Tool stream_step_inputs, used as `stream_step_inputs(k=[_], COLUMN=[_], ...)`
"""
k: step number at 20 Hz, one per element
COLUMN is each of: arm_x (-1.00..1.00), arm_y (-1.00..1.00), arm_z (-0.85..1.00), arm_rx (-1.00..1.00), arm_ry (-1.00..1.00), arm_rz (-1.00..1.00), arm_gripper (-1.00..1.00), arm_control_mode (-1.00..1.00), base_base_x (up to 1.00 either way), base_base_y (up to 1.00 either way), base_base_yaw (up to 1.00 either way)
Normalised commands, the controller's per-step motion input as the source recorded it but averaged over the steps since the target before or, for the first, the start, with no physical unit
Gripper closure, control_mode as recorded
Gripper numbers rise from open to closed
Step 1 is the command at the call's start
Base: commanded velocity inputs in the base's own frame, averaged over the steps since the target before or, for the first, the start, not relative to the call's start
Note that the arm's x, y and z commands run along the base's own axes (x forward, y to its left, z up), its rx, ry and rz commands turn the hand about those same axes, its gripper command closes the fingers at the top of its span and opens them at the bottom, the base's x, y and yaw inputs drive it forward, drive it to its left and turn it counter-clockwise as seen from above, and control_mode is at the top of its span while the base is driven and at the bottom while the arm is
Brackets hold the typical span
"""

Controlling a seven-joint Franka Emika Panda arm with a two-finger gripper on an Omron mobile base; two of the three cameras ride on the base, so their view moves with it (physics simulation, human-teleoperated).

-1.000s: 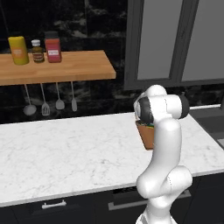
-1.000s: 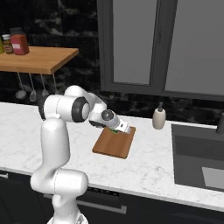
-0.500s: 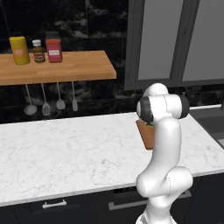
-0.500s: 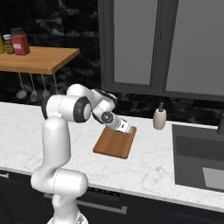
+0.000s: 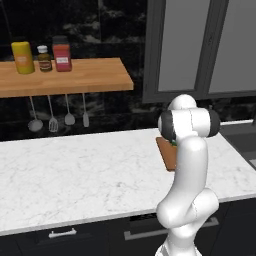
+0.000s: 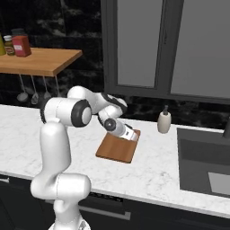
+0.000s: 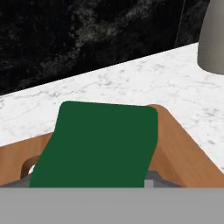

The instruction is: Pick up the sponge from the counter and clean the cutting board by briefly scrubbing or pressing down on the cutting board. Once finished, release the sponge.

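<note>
The sponge (image 7: 96,144) shows its dark green top in the hand view and lies against the far end of the reddish-brown cutting board (image 7: 183,153). My gripper (image 6: 131,134) is shut on the sponge. It points down at the far right corner of the cutting board (image 6: 114,150), which lies flat on the white marble counter (image 6: 157,173). In the left base view my arm hides most of the cutting board (image 5: 166,152), and a speck of the green sponge (image 5: 173,143) shows beside the arm. The sponge covers most of my fingertips.
A beige soap dispenser (image 6: 164,121) stands on the counter just behind and right of the board, close to my hand. A dark sink (image 6: 206,166) lies at the right. The wooden wall shelf (image 5: 65,75) with jars hangs at the left, utensils (image 5: 50,120) below it.
My hand has shifted slightly right and down over the board's far end, with the sponge still in its grip. The board has not moved.
</note>
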Motion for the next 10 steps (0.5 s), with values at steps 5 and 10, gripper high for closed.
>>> stream_step_inputs(k=[5, 10], arm_x=[-0.66, -0.95], arm_y=[-0.54, -0.81], arm_z=[-0.43, -0.43], arm_rx=[0.00, 0.01], arm_ry=[0.01, 0.00], arm_rz=[0.00, 0.00], arm_gripper=[1.00, 1.00], arm_control_mode=[-1.00, -1.00], base_base_x=[0.00, 0.00], base_base_y=[0.00, 0.00], base_base_yaw=[0.00, 0.00])
